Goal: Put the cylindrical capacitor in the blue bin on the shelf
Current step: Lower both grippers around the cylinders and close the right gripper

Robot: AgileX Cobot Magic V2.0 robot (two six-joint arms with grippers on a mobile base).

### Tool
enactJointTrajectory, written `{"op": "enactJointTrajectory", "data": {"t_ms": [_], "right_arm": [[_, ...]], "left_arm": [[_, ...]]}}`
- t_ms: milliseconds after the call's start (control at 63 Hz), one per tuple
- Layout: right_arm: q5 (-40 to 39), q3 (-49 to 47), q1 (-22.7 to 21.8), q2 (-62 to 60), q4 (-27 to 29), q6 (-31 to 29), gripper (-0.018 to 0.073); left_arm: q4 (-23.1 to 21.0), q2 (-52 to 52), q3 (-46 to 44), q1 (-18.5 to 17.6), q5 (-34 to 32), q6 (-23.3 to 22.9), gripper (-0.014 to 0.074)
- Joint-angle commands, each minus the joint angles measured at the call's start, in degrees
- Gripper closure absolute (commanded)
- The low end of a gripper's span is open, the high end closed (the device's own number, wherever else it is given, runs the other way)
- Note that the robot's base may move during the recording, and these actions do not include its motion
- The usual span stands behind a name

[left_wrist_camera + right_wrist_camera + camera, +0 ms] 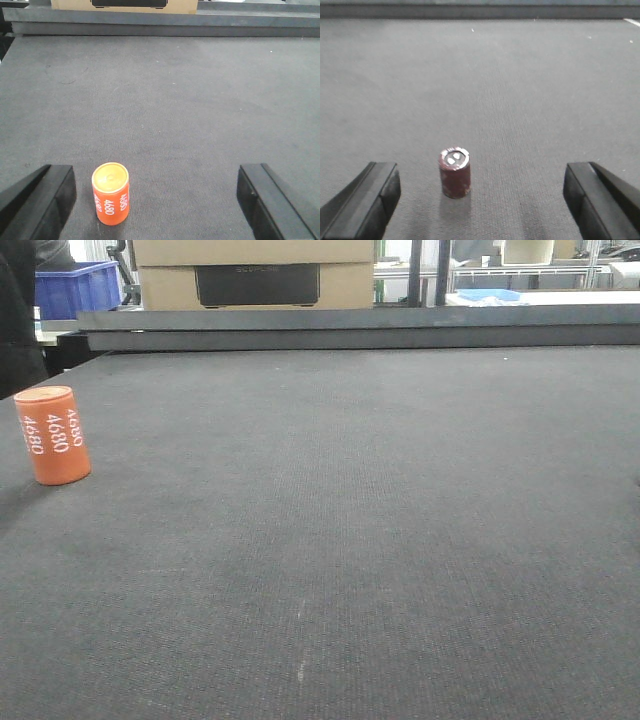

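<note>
The cylindrical capacitor (pixel 53 435), orange with white "4680" print, stands upright on the dark mat at the far left. In the left wrist view the capacitor (pixel 111 200) stands between the fingers of my open left gripper (pixel 157 202), nearer the left finger (pixel 42 200) and touching neither. My right gripper (pixel 481 202) is open too, around a smaller dark-red cylinder (pixel 455 172) with two pale dots on top, untouched. A blue bin (pixel 78 288) shows far back left. The shelf is far back right.
The dark grey mat (pixel 350 540) covers the whole table, ending in a raised grey ledge (pixel 360 328) at the back. Behind the ledge stands a cardboard box (pixel 255 275). A dark-clothed person (pixel 18 330) stands at the left edge.
</note>
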Motion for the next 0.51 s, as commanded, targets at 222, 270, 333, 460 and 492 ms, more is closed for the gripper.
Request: {"op": "enactJointTrajectory", "data": {"t_ms": [222,270,333,460,492], "right_arm": [[-19.4,-3.0,0.0,19.0,-3.0,-0.1,-0.0011],[-19.8,-4.1,0.0,20.9,-4.6,-0.1,-0.0011],[-19.8,-5.4,0.0,22.5,-5.8,-0.1,-0.0011],[-19.8,-6.7,0.0,24.9,-5.5,-0.1,-0.0011],[-19.8,-7.0,0.0,25.3,-5.5,-0.1,-0.0011]], "left_arm": [[-0.5,0.0,-0.5,-0.3,-1.4,-0.2,0.0042],[-0.5,0.0,-0.5,-0.3,-1.4,-0.2,0.0042],[-0.5,0.0,-0.5,-0.3,-1.4,-0.2,0.0042],[-0.5,0.0,-0.5,-0.3,-1.4,-0.2,0.0042],[-0.5,0.0,-0.5,-0.3,-1.4,-0.2,0.0042]]}}
